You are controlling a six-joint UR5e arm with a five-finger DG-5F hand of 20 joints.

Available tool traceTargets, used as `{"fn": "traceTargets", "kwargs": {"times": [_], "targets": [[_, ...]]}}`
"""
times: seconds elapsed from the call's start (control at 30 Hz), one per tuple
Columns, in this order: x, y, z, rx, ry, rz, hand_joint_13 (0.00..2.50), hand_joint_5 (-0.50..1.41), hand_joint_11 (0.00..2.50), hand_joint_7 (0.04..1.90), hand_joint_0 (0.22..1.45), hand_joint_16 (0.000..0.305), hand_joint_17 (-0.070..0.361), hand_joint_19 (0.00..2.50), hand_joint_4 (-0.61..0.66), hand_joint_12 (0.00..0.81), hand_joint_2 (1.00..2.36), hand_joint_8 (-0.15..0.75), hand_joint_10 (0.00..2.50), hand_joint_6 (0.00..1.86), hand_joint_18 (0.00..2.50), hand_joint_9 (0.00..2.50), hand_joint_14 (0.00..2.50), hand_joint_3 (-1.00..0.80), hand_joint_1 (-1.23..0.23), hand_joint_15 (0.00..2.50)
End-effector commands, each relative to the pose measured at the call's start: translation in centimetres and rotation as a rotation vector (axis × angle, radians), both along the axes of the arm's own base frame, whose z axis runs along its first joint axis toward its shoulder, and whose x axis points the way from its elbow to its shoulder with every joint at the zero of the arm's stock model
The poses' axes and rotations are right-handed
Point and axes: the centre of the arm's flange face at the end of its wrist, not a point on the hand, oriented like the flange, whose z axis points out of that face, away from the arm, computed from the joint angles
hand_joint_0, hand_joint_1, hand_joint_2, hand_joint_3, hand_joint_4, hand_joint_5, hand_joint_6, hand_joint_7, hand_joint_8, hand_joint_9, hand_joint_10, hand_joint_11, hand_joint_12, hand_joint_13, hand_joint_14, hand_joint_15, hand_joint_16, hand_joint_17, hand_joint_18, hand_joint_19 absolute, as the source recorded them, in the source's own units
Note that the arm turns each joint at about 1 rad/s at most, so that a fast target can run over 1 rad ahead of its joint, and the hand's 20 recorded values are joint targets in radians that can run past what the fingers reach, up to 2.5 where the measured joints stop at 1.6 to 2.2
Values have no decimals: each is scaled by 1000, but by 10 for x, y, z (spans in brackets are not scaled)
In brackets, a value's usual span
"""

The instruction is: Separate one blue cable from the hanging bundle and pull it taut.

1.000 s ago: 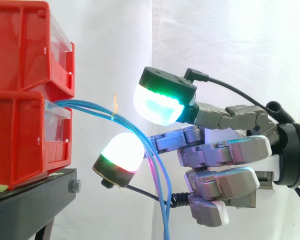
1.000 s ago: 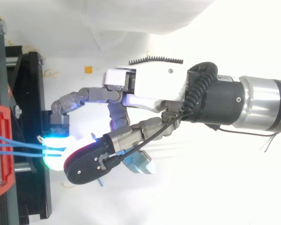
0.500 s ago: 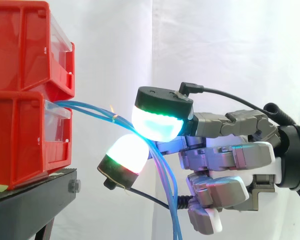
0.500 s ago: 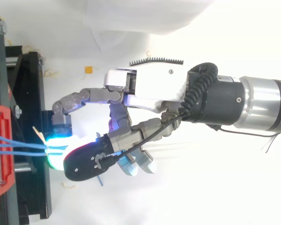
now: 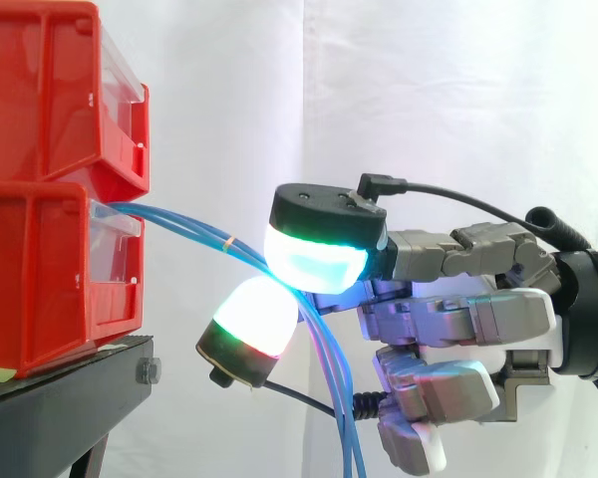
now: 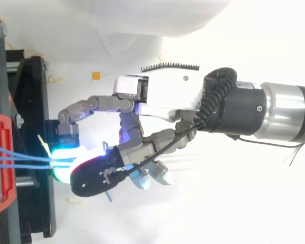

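Several thin blue cables point(image 5: 184, 223) leave the lower red bin point(image 5: 40, 279) and arc down to the right, then hang below the frame. A small tan tie point(image 5: 229, 239) binds them. My hand point(image 5: 458, 319) comes in from the right. Its cyan-green thumb pad point(image 5: 314, 261) presses down toward the white-red finger pad point(image 5: 257, 317), and the cables run between the two, pinched there. The other fingers curl below the palm. In the top view the hand point(image 6: 162, 96) meets the cables point(image 6: 20, 158) beside the bin's front point(image 6: 2, 152).
A second red bin point(image 5: 40, 100) sits on top of the lower one, both on a black stand point(image 5: 60, 398). The stand's frame point(image 6: 35, 91) lies left of the hand. A white curtain hangs behind. Small scraps lie on the white floor point(image 6: 95, 75).
The thumb pad has come down and left onto the cables, closing the gap to the finger pad. The cables now bend lower, and the lower fingers have curled in.
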Motion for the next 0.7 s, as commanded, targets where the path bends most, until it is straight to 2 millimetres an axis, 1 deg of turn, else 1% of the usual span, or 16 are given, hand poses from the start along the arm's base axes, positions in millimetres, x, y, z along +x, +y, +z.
{"fn": "traceTargets", "kwargs": {"times": [0.0, 0.07, 0.1, 0.17, 0.23, 0.27, 0.3, 0.47, 0.67], "targets": [[-2, -1, 0, -28, 17, 1, 1647, 153, 539, 1280, 696, 82, 184, 372, 128, 335, 1005, 190, 21, 504, 1426, 2168, 21, -52, -728, 653], [-3, -1, 5, -37, 19, 3, 1650, 153, 555, 1278, 697, 82, 184, 371, 129, 337, 1005, 192, 21, 504, 1421, 2170, 23, -52, -729, 657], [-4, -1, 4, -42, 25, 3, 1652, 153, 549, 1279, 697, 82, 185, 372, 127, 334, 1005, 187, 21, 504, 1418, 2169, 21, -51, -730, 660], [-10, -3, 19, -70, 49, 2, 1657, 154, 557, 1279, 698, 82, 185, 365, 126, 329, 1005, 190, 22, 504, 1416, 2171, 20, -51, -730, 665], [-14, -3, 20, -84, 71, 5, 1659, 154, 556, 1282, 698, 82, 185, 367, 125, 328, 1005, 183, 22, 504, 1408, 2172, 20, -51, -731, 667], [-16, -5, 25, -94, 82, 4, 1658, 154, 557, 1283, 697, 82, 185, 367, 124, 335, 1005, 183, 21, 504, 1402, 2173, 22, -48, -730, 664], [-18, -5, 24, -102, 94, 5, 1659, 154, 546, 1283, 699, 82, 185, 363, 123, 332, 1004, 188, 23, 504, 1399, 2173, 20, -56, -731, 665], [-27, -6, 37, -169, 141, 12, 1660, 154, 557, 1283, 699, 82, 184, 372, 116, 329, 1005, 181, 23, 504, 1392, 2173, 21, -55, -731, 662], [-30, -7, 40, -232, 160, 17, 1661, 154, 564, 1288, 699, 82, 185, 367, 116, 328, 1006, 188, 22, 504, 1387, 2168, 21, -58, -730, 674]]}}
